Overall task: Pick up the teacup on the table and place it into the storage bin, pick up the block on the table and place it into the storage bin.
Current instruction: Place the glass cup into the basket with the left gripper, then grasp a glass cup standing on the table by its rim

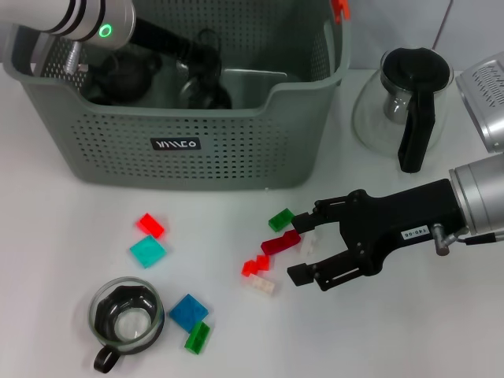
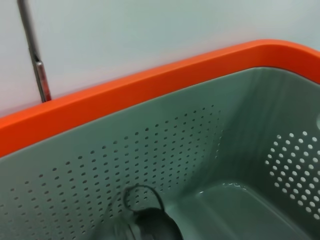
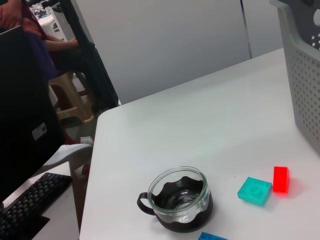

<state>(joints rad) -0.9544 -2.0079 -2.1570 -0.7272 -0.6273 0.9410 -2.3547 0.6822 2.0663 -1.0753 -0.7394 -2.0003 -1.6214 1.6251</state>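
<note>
The grey-green storage bin (image 1: 177,146) stands at the back, its wall (image 2: 150,165) filling the left wrist view. My left gripper (image 1: 201,67) reaches down inside it among dark cup-like things (image 1: 126,75). A glass teacup (image 1: 126,319) with a dark base sits on the table at the front left and shows again (image 3: 180,202) in the right wrist view. Several blocks lie scattered: red (image 1: 150,225), teal (image 1: 147,251), blue (image 1: 189,312), green (image 1: 280,219). My right gripper (image 1: 302,250) is open well above the table, with nothing between its fingers.
A glass pitcher (image 1: 402,102) with a black handle stands at the back right, next to a silver perforated object (image 1: 488,94). Small red (image 1: 255,265) and white (image 1: 258,285) blocks lie on the table below the right gripper. A green block (image 1: 197,337) lies beside the blue one.
</note>
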